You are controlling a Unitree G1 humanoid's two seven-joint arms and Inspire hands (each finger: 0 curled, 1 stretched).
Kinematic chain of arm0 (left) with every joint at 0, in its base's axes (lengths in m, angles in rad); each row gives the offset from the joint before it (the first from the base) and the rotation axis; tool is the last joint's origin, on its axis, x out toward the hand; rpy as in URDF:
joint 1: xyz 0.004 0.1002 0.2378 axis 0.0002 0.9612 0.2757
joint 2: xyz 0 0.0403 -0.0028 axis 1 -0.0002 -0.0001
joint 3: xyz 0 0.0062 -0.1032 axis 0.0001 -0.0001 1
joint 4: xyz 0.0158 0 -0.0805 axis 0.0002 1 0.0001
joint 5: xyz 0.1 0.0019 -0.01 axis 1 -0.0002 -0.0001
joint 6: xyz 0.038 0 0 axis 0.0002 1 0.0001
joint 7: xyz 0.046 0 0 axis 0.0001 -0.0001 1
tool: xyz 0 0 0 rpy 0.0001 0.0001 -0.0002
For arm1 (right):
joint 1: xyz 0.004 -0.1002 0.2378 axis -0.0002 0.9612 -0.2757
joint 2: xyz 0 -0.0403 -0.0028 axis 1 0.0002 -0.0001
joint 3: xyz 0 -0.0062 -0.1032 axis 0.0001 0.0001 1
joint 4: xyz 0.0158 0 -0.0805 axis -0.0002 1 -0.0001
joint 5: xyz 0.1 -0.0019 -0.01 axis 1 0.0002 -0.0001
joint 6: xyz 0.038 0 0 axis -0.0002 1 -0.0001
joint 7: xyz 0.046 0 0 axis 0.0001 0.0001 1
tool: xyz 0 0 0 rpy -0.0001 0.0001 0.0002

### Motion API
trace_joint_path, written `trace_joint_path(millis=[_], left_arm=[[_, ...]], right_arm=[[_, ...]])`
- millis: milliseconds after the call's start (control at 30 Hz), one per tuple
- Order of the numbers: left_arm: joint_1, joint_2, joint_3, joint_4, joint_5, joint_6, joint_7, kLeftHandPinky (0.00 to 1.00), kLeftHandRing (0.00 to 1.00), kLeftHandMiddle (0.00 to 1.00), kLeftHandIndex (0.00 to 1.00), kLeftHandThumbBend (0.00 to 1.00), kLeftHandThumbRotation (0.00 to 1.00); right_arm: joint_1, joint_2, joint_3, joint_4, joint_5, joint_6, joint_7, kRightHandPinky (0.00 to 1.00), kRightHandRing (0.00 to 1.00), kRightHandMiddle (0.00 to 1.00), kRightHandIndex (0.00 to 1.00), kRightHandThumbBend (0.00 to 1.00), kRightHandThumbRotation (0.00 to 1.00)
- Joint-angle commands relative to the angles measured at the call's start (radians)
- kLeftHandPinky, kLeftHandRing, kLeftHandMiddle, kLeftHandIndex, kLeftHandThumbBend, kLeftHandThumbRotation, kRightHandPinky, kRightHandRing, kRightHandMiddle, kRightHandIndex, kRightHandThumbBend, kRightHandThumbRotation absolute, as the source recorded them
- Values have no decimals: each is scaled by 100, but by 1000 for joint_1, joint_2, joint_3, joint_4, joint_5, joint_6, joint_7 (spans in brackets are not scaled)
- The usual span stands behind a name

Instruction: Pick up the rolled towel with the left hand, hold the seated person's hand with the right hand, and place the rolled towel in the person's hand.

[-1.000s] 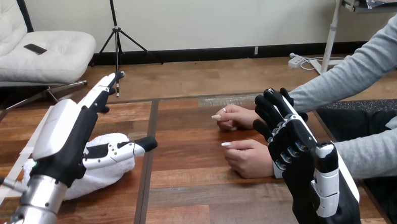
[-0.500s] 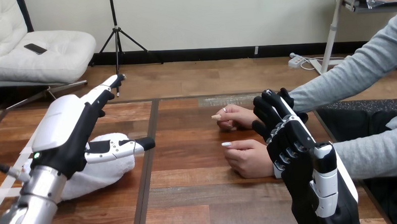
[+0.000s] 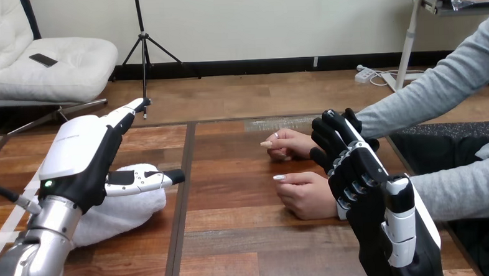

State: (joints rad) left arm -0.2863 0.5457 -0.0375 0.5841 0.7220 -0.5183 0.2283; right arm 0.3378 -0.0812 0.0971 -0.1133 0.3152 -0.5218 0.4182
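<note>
A white rolled towel point(image 3: 124, 212) lies on the wooden table point(image 3: 246, 237) at the left. My left hand point(image 3: 87, 154) hovers over it, open, fingers straight and thumb stretched out across the towel's top. My right hand point(image 3: 362, 176) stands upright at the right, open, its fingers close beside the person's nearer hand point(image 3: 307, 194), which rests as a loose fist on the table. The person's farther hand point(image 3: 289, 143) lies behind it, partly hidden by my fingers.
The person's grey-sleeved arms point(image 3: 452, 91) reach in from the right edge. A dark seam point(image 3: 180, 209) runs down the table between the towel and the person's hands.
My left hand has sunk lower and drifted left over the towel. My right hand and the person's hands have stayed put.
</note>
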Motion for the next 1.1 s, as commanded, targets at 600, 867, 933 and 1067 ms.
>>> trace_joint_path(millis=[600,867,933,1067], left_arm=[[-199,41,-161,221,115,129,128,84,88,91,90,97,66],[-230,36,-203,277,124,171,128,87,90,93,91,98,68],[-232,36,-210,276,120,177,126,88,90,93,91,99,68],[-245,31,-229,313,119,185,134,88,91,93,91,100,68]], right_arm=[[-56,12,-13,-13,4,-29,2,100,99,96,95,73,100],[-49,13,-14,-18,0,-30,-2,100,98,96,95,73,100],[-48,13,-14,-19,-1,-31,-3,100,98,96,95,73,100],[-45,13,-15,-21,-2,-32,-6,100,98,95,95,72,100]])
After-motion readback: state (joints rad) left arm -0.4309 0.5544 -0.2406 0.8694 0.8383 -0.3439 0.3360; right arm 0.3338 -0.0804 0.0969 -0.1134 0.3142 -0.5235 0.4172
